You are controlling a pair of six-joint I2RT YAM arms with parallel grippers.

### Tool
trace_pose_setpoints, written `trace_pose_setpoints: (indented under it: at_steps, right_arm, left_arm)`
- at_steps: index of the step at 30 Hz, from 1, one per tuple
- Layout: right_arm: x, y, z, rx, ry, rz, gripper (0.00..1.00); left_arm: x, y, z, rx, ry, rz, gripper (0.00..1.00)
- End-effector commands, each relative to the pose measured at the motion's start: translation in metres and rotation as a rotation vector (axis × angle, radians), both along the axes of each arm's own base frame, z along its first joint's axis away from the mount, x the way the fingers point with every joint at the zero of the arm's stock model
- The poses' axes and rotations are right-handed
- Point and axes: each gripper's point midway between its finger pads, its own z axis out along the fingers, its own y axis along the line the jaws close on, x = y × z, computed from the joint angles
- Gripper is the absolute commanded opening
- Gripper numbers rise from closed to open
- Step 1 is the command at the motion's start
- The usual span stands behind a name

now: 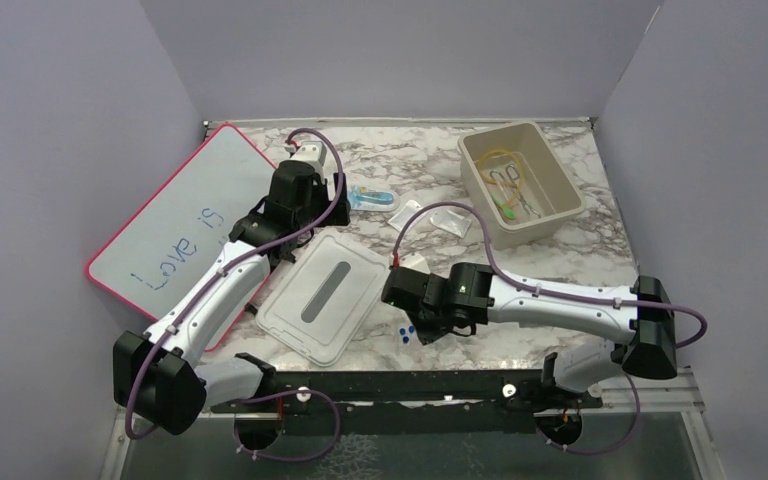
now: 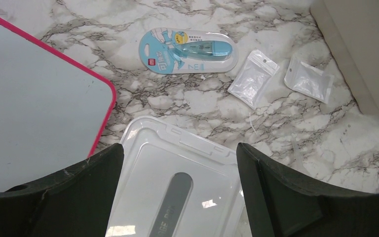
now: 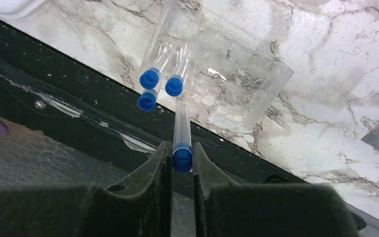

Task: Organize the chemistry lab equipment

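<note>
**Right claw holds a little tube by its blue cap**

The job right now seems to be moving the small tubes. The right claw [image 3: 182, 150] is squeezed narrow on one little tube [image 3: 181, 123], pinching it at the cap. Three more like it lie in the clear rack [image 3: 227, 84], just right of the clear lid [image 1: 325, 295], at its near corner.

Next, I think the tube has to go into the clear rack, just right of the lid, where the other three already lie. The claw must keep squeezing so the tube does not slip.

The right arm lies low and reaches left toward the lid. The left arm stretches up along the lid's left side. The left claw [image 2: 178, 153] hangs over the lid, wide open and holding nothing.
</note>
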Motion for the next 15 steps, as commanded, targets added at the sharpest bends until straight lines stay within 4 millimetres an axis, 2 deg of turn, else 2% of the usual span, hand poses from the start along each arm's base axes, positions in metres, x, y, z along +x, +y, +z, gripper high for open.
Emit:
trace_pose_setpoints:
  at_steps: [1,15]
  right_arm:
    - [0.009,0.02,0.003,0.047,-0.037,-0.031,0.2]
    - [0.009,0.029,-0.013,0.044,-0.02,-0.061,0.2]
  left_arm:
    - [0.002,0.001,0.002,-0.008,-0.021,-0.005,0.87]
    - [0.001,0.002,0.002,-0.017,-0.024,-0.01,0.87]
